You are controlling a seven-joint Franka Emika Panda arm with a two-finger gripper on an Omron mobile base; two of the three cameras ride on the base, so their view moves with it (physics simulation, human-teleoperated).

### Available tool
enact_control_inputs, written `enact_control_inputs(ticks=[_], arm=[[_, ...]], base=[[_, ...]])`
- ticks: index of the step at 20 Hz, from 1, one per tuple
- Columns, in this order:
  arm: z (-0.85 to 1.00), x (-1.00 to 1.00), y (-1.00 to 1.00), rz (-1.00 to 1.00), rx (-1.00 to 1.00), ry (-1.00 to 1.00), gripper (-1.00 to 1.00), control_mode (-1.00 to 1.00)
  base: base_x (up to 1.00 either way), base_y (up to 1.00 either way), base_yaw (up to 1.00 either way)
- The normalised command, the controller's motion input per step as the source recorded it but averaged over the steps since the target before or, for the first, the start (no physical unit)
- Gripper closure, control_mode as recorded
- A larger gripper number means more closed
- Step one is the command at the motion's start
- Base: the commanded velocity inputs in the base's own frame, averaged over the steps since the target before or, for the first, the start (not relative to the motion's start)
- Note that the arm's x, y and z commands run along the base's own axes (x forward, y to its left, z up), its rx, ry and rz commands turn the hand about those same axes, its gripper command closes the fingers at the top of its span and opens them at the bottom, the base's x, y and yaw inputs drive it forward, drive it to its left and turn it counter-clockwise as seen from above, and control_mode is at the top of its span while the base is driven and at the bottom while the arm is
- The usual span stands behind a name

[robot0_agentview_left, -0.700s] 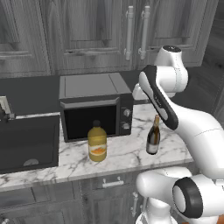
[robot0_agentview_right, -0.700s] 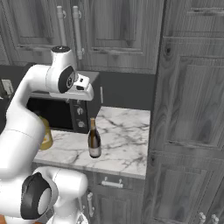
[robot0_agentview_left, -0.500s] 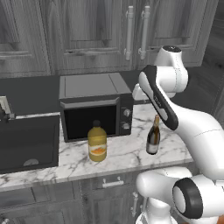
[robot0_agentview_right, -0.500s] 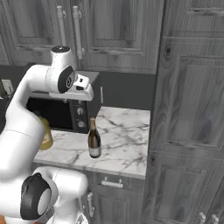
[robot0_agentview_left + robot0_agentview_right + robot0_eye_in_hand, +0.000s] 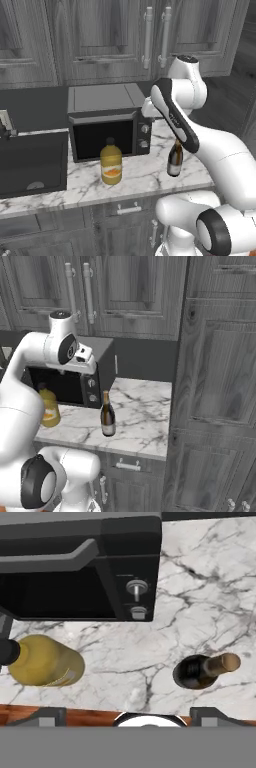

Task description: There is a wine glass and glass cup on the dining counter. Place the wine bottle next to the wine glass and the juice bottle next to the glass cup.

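the arm hides the neck of the wine bottle (image 5: 174, 159) in the left base view; in the right base view it covers the left side of the juice bottle (image 5: 49, 406); the hand view's left edge cuts off that bottle's cap; the sink (image 5: 30, 165) runs off the left edge; both labels are too blurred to read
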Motion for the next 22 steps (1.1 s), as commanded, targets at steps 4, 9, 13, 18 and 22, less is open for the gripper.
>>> enact_control_inputs(ticks=[4,9,13,18,22], arm=[[-0.09,-0.08,0.47,0.00,0.04,0.05,-1.00,-1.00],[-0.08,-0.07,0.48,0.00,0.01,0.08,-1.00,-1.00],[-0.07,-0.09,0.51,0.00,0.00,0.03,-1.00,-1.00],[-0.05,-0.04,0.49,0.00,0.00,0.07,-1.00,-1.00],[-0.06,0.10,0.37,0.00,0.00,0.10,-1.00,-1.00]], base=[[0.00,0.00,0.00],[0.00,0.00,0.00],[0.00,0.00,0.00],[0.00,0.00,0.00],[0.00,0.00,0.00]])
